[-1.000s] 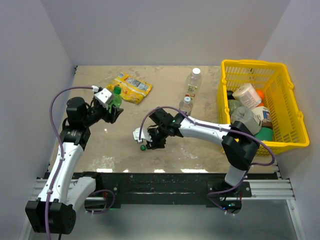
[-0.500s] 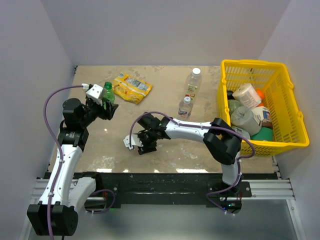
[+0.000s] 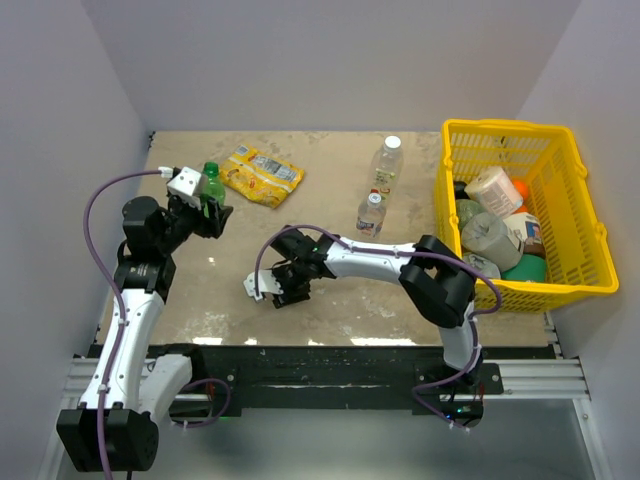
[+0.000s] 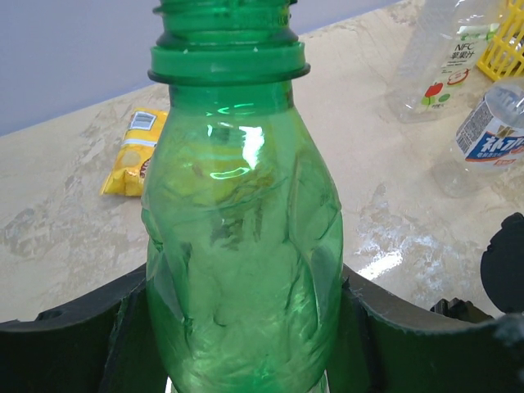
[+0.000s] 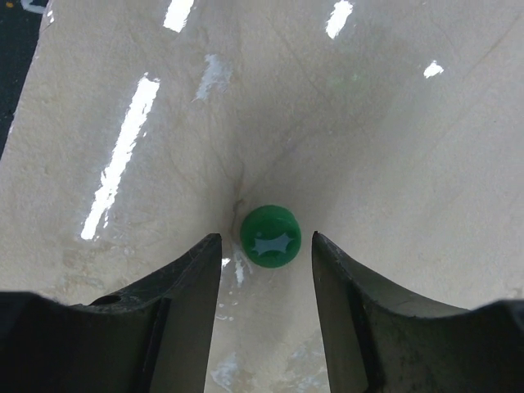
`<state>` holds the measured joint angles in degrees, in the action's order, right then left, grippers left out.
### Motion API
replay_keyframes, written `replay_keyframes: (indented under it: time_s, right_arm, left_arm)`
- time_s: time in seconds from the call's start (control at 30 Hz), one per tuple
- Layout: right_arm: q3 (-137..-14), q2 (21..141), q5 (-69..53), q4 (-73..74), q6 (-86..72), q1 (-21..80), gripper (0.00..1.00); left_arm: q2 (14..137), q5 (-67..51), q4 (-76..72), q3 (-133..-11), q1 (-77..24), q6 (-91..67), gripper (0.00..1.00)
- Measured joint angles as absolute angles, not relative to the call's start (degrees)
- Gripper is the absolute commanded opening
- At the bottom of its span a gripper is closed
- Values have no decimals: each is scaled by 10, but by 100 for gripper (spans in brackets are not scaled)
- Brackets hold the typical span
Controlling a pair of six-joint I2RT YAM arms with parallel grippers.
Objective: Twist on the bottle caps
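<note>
Close to the near edge of the table (image 3: pixel 330 150), the right gripper (image 3: pixel 280 288) points down with its jaws apart, straddling the green cap (image 5: pixel 270 236). The cap lies flat on the tabletop, top face up, with a narrow gap to the finger (image 5: pixel 184 311) on either side. Bare tabletop surrounds it.

Farther back on the left, close to the side wall, the left gripper (image 3: pixel 208 205) is clamped on the green bottle (image 4: pixel 241 246). The bottle's long axis runs upright, with its neck ring and threads uppermost.

Beyond, near the table's middle, two clear bottles (image 3: pixel 371 212) (image 3: pixel 388 160) appear to stand upright, one behind the other and apart. A yellow packet (image 3: pixel 258 175) lies flat just beyond the green bottle. A yellow basket (image 3: pixel 520 128) fills the right edge, leaving open surface between it and the clear bottles.
</note>
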<state>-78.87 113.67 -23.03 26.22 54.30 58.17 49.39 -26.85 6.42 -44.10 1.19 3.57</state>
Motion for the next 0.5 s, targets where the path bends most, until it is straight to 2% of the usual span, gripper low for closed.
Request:
replay_keyframes:
  time_s: [0.5]
  right_arm:
    - [-821, 1171, -232, 293, 545, 582, 42]
  left_arm:
    - [495, -270, 57, -431, 15, 36, 0]
